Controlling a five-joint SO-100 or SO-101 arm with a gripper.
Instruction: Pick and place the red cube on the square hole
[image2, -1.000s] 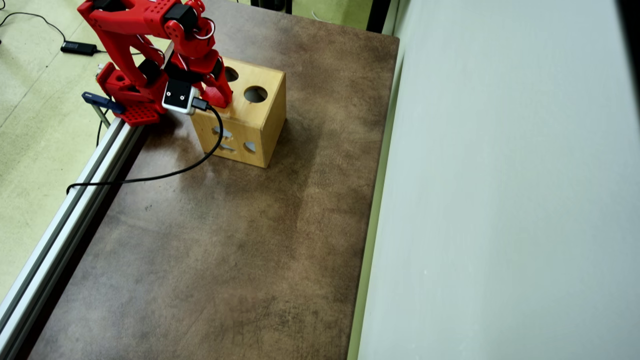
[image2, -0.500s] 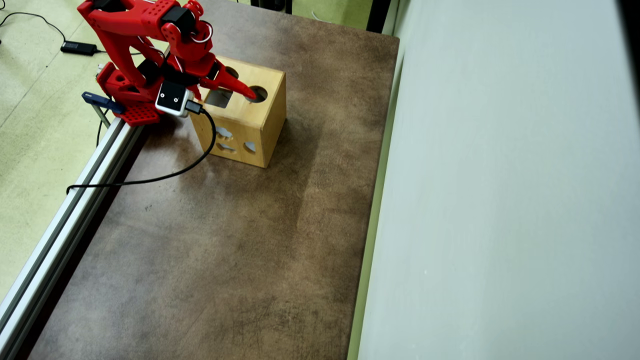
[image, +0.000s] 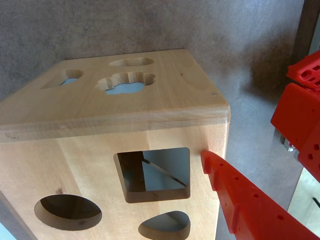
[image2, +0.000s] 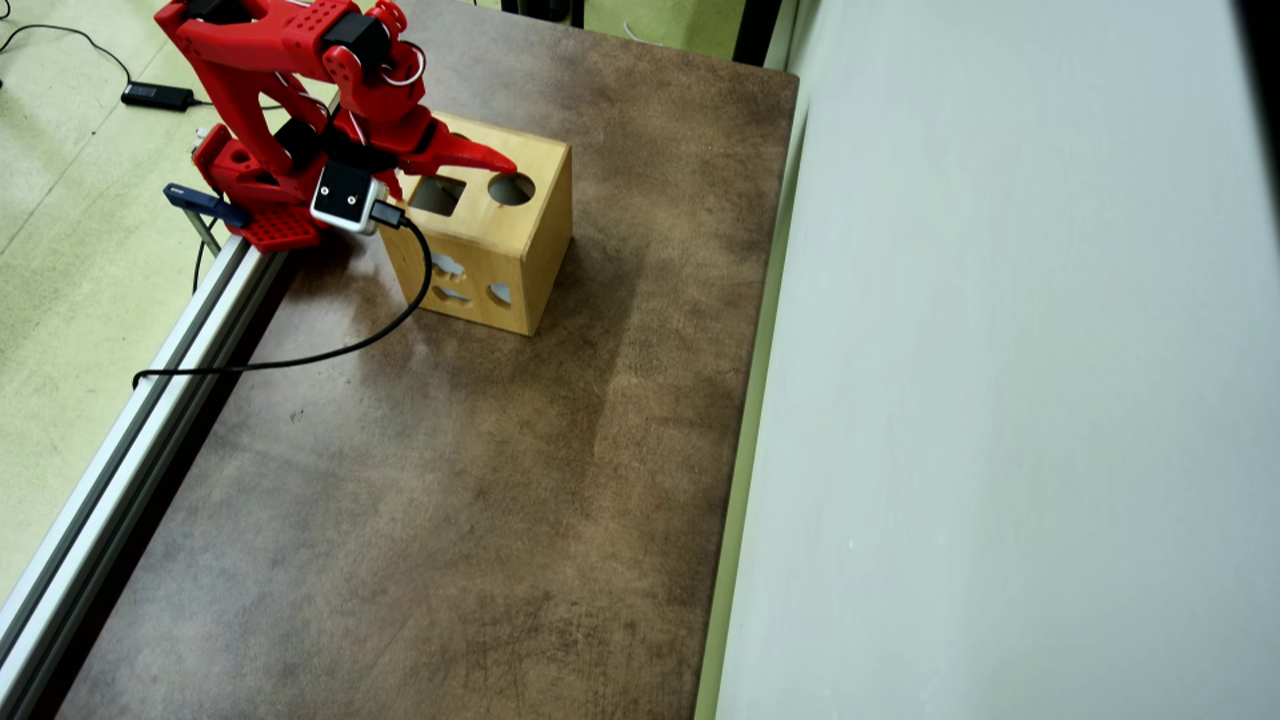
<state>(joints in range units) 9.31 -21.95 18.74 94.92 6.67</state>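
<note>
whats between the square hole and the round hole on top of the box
Only bare wood of the wooden box separates the square hole from the round hole, in the overhead view.

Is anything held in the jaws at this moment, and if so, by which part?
Nothing visible: the gripper hangs over the wooden box by the square hole; no red cube shows.

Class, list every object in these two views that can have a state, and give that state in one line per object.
Wooden shape-sorter box: upright on the brown table, square hole on top.
Square hole: open, nothing lodged in it.
Round hole: open, empty.
Red end effector: over the box top beside the holes, no cube visible in it; jaws fully open.
Black cable: slack across the table.
</note>
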